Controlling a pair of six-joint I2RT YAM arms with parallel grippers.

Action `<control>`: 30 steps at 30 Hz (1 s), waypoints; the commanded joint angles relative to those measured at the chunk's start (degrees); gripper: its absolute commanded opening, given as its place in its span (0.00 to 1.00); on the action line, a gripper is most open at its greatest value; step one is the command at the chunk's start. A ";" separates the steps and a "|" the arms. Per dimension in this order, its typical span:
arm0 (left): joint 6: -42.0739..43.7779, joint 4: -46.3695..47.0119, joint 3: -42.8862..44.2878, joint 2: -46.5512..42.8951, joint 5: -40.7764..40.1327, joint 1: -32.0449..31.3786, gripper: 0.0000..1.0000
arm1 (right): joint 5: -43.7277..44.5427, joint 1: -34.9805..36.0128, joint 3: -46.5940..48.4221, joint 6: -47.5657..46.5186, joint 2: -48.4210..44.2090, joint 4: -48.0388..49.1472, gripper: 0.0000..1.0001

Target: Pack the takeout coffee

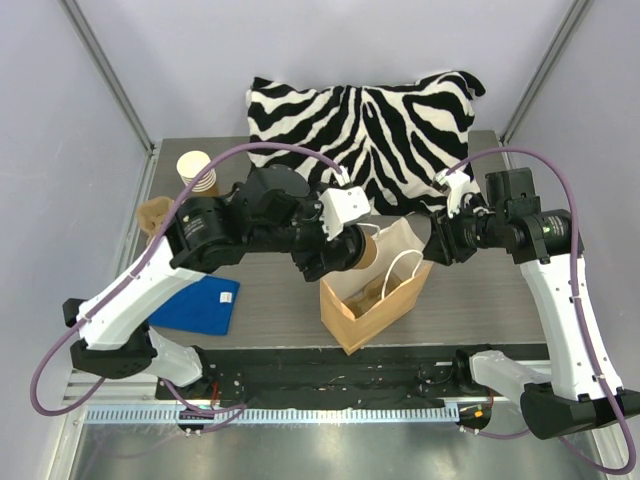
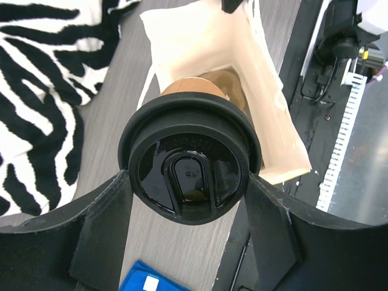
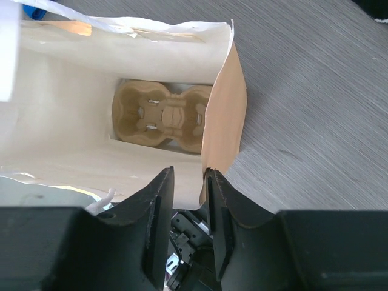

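Takeout coffee is clamped at the lid rim between the fingers of the left gripper and held at the open mouth of the paper bag. Right gripper is closing onto the bag wall.

Pale lavender walls and metal posts around a grey wood-grain table, zebra-print cushion at its far edge.

Brown cup, black lid; brown bag; zebra-striped pillow.
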 commanded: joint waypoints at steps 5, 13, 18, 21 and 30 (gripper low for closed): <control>-0.08 3.51 -0.70 2.44 -5.24 -4.66 0.14 | -1.99 0.13 0.09 1.56 -0.19 1.30 0.27; 0.27 3.34 -1.50 6.83 -10.80 -6.34 0.12 | -3.40 0.13 -2.02 1.83 -1.33 1.47 0.27; 0.80 4.82 -5.36 6.75 -12.21 -7.49 0.11 | -5.33 0.21 -3.25 2.01 -2.04 0.86 0.26; 1.94 6.76 -8.61 4.91 -11.43 -7.58 0.11 | -6.39 0.21 -3.08 1.39 -2.56 0.07 0.27; 5.19 9.13 -12.39 0.34 -5.54 -7.58 0.10 | -8.32 0.13 5.27 -9.57 -3.00 6.03 0.78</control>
